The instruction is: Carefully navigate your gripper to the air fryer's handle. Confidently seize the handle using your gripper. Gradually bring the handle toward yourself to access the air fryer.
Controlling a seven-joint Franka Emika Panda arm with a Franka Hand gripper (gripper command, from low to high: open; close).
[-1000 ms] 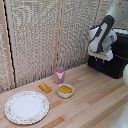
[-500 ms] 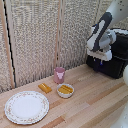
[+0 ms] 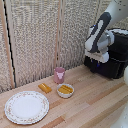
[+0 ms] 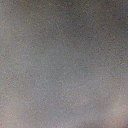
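The black air fryer (image 3: pixel 118 52) stands on the wooden table at the exterior view's right. My white arm reaches down in front of its front panel, and the gripper (image 3: pixel 101 59), with its flat white block, is pressed close against the fryer's front. The handle is hidden behind the gripper. The fingers are too small and too covered to show whether they are open or shut. The wrist view is only a blurred grey surface filling the frame, with no shape I can make out.
A pink cup (image 3: pixel 59 75) stands mid-table. In front of it are a small white bowl (image 3: pixel 65 90) with yellow food, a yellow piece (image 3: pixel 45 88) and a large patterned plate (image 3: pixel 27 106). A slatted screen (image 3: pixel 45 35) closes off the back.
The arm end has shifted very slightly toward the exterior view's left and down, staying at the fryer's front. The air fryer has also shifted left. Nothing else has moved.
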